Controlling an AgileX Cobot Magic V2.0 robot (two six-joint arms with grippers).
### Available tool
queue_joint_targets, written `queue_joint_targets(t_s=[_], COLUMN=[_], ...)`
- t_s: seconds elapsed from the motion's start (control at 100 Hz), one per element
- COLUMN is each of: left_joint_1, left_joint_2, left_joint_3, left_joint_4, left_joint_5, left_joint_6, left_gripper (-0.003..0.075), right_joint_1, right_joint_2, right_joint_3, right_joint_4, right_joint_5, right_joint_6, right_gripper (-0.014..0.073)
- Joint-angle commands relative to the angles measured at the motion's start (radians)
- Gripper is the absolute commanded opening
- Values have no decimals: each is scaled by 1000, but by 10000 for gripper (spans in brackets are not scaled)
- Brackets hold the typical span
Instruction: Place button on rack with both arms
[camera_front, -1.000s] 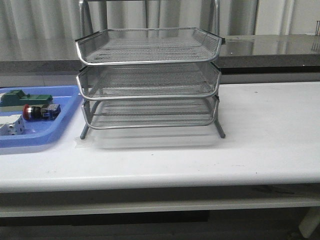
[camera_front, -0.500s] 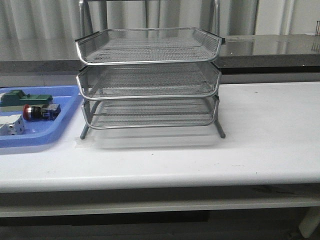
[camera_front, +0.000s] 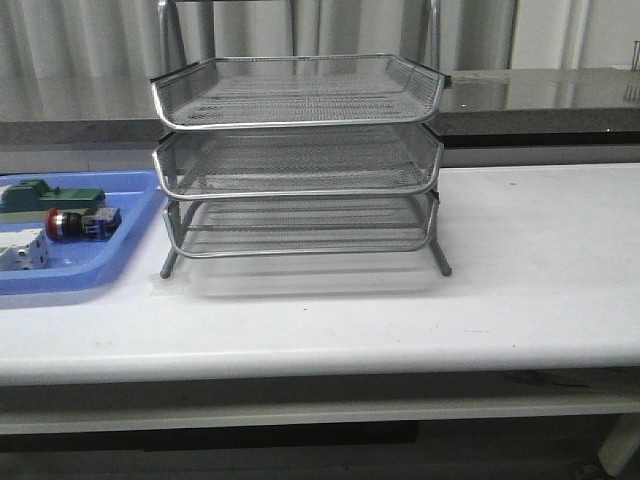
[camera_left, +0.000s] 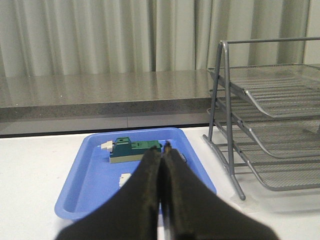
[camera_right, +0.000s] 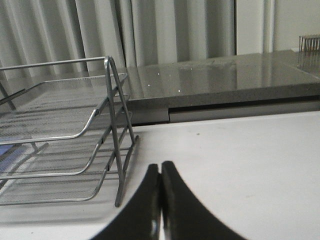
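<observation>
Rack (camera_front: 297, 160): silver wire mesh, grey metal frame.
Button (camera_front: 80, 223): red cap, silver collar, blue-and-black rear block.
Tray (camera_front: 120, 262), left: bright blue plastic.
Green block (camera_front: 55, 197), far end of tray: dark green over cream base.
White block (camera_front: 22, 254), near end: white.
Counter (camera_front: 520, 290): plain white.
Left tool (camera_left: 162, 150), right tool (camera_right: 161, 167): matte black.
Curtain (camera_left: 100, 35), far: pale grey, vertical folds.

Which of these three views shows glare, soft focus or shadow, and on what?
Front view: soft overall, pale glare on the dark counter behind, a faint shadow under the rack. Left wrist view: the closed gripper is dark and blurred, hiding part of the blue tray. Right wrist view: the closed gripper is equally dark; the counter reflects bright specks.
</observation>
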Motion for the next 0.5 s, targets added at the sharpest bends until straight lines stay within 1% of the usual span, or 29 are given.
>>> queue_joint_targets(t_s=[0.0,0.16,0.37,0.49], left_joint_1=[1,1,1,1], left_joint_2=[-32,-32,-32,-32], left_joint_3=[55,55,55,55], left_joint_4=[-7,-7,-7,-7], left_joint_5=[-75,-75,-75,-75], left_joint_6=[-9,-9,-9,-9], left_gripper=[-21,-21,-21,-21], right_joint_1=[0,0,0,0], right_joint_2=[92,265,538,688], right_joint_3=[-111,-262,-445,-527], right_joint_4=[-8,-8,-7,11], right_joint_5=[9,153,344,404], right_joint_6=[-2,-2,-2,-2], right_gripper=[-57,-57,-57,-57])
